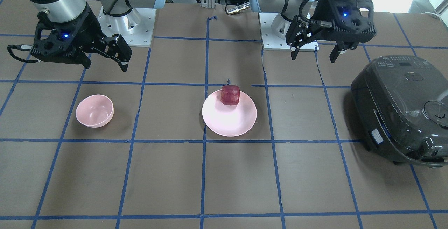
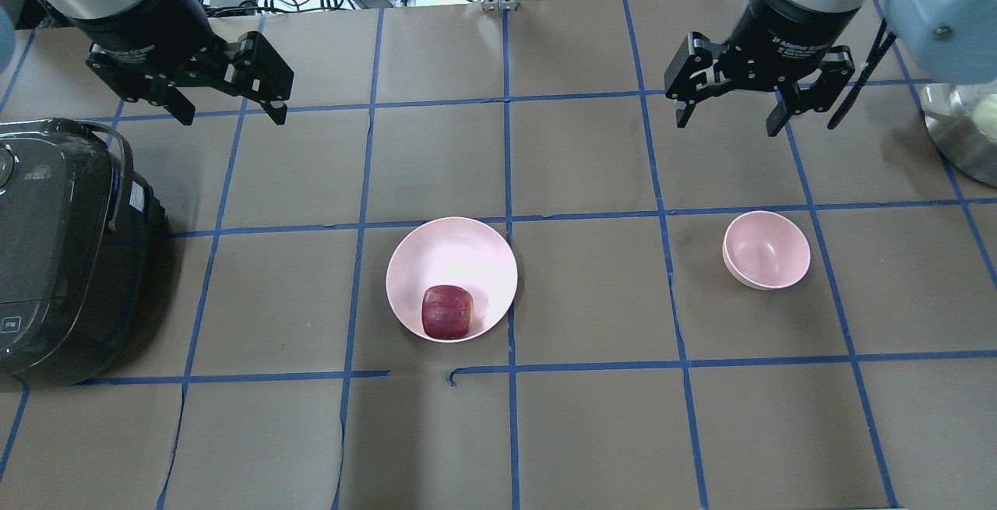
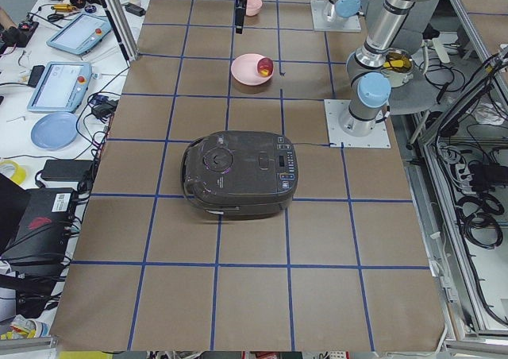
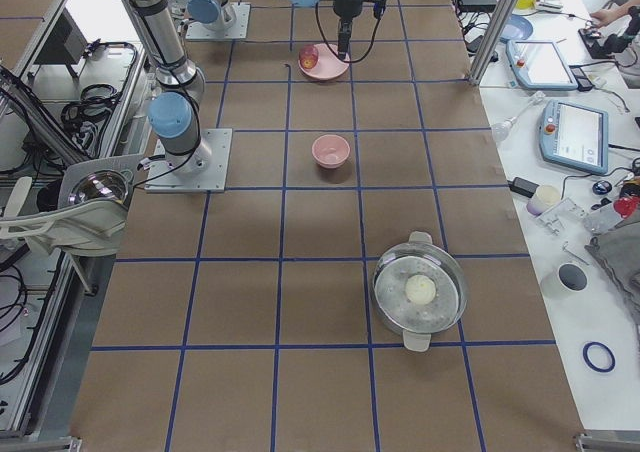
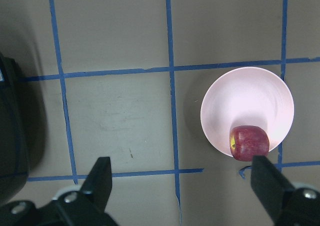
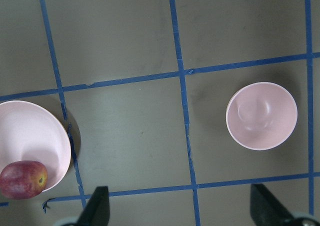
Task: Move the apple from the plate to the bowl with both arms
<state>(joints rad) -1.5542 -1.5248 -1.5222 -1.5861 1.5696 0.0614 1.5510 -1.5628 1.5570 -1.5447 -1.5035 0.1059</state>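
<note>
On the bench (image 2: 592, 416), I am watching the apple (image 2: 448, 311) sitting at the robot-side rim of the plate (image 2: 452, 253), well apart from the bowl (image 2: 766, 250), with the left pincer (image 2: 232, 114) and right pincer (image 2: 727, 125) hanging wide open and empty, so an off-centre pinch risks rolling it off.

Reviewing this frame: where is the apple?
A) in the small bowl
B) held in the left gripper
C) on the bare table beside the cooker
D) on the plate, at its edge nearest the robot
D: the apple sits on the plate at its robot-side edge, while the bowl is empty and the left gripper and right gripper are both open with nothing in them.
</note>
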